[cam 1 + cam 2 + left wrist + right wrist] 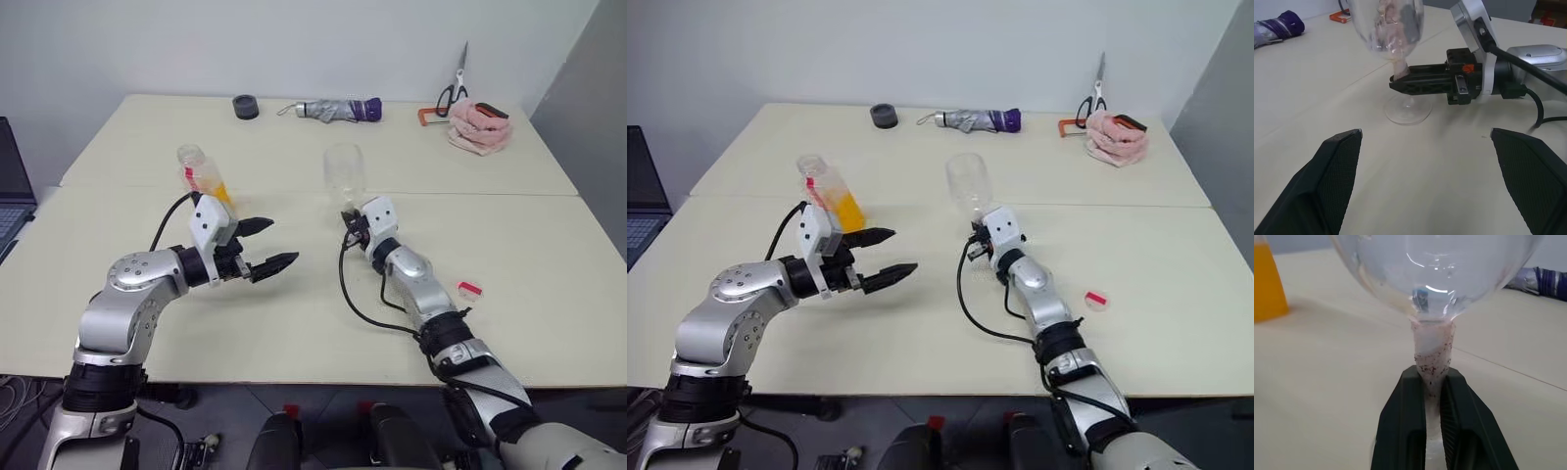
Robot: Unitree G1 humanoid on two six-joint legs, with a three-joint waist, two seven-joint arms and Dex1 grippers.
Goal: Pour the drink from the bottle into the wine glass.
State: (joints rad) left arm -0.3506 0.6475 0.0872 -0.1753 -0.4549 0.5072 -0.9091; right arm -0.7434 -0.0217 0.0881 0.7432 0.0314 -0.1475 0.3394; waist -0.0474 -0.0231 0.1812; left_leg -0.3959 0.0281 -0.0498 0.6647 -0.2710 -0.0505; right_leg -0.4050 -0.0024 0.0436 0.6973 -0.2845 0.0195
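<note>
In the left eye view, the bottle (202, 174) with its orange drink (220, 192) stands left of centre on the table (549, 255), behind the left gripper (266, 245), whose jaws gape with nothing between them. At centre, the right gripper (350, 219) pinches the stem of the wine glass (345, 174). In the left wrist view the glass's foot sits on the table. In the right wrist view both fingers (1405, 431) clamp the stem.

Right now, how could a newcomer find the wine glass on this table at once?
Start at the cream table and find its middle seam. The wine glass stands there, its stem pinched by the right gripper. Unlike the bottle of orange drink, it is clear and empty.
</note>
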